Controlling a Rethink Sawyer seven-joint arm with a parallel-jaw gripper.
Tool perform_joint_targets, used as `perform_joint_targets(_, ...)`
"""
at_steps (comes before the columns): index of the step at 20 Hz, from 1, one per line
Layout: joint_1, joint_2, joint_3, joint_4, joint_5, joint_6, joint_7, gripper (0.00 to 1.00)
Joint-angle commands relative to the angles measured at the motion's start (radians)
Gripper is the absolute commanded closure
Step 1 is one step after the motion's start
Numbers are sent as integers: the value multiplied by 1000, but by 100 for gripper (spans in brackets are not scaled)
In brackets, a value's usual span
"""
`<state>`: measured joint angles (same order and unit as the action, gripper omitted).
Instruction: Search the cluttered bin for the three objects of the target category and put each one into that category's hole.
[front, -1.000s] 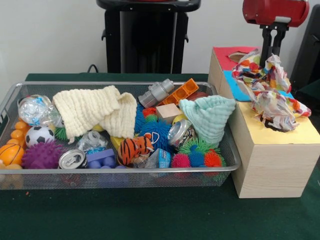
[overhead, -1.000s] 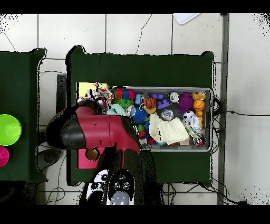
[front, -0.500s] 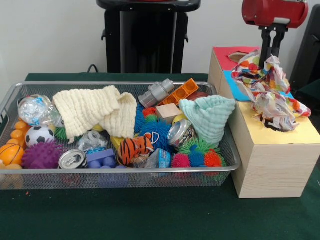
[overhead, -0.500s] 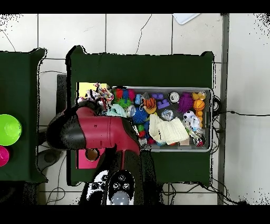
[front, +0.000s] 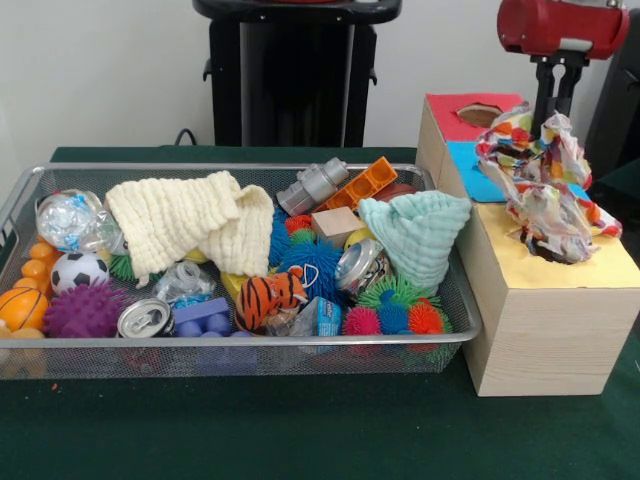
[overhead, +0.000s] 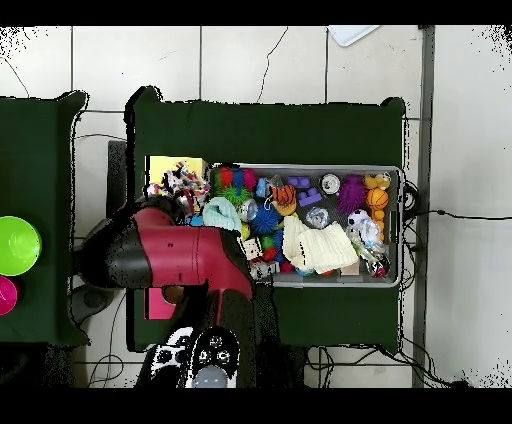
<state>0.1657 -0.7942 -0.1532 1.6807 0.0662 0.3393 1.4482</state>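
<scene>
Patterned cloth (front: 540, 185) hangs from pincer (front: 553, 118) over wooden box (front: 535, 300)

Red arm (overhead: 170, 255) overhead, black pincer (front: 553, 112) slanting down from its red wrist, closed on patterned cloth (front: 540, 180).

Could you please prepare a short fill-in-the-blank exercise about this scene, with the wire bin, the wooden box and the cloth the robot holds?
1. The multicoloured cloth hangs from the gripper above the wooden box's ______ panel.
2. The mint green cloth lies at the end of the wire bin nearest the ______.
3. The striped tiger toy lies just in front of the spiky ______ ball.

Missing words: yellow; wooden box; blue
</scene>
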Motion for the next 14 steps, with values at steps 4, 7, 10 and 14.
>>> perform_joint_targets(4, 51, 88, -26, 57, 58, -24, 314, 100)
perform_joint_targets(7, 58, 89, -31, 55, 59, -21, 316, 100)
perform_joint_targets(10, 64, 92, -36, 46, 60, -16, 319, 100)
perform_joint_targets(14, 68, 100, -39, 36, 64, -14, 319, 100)
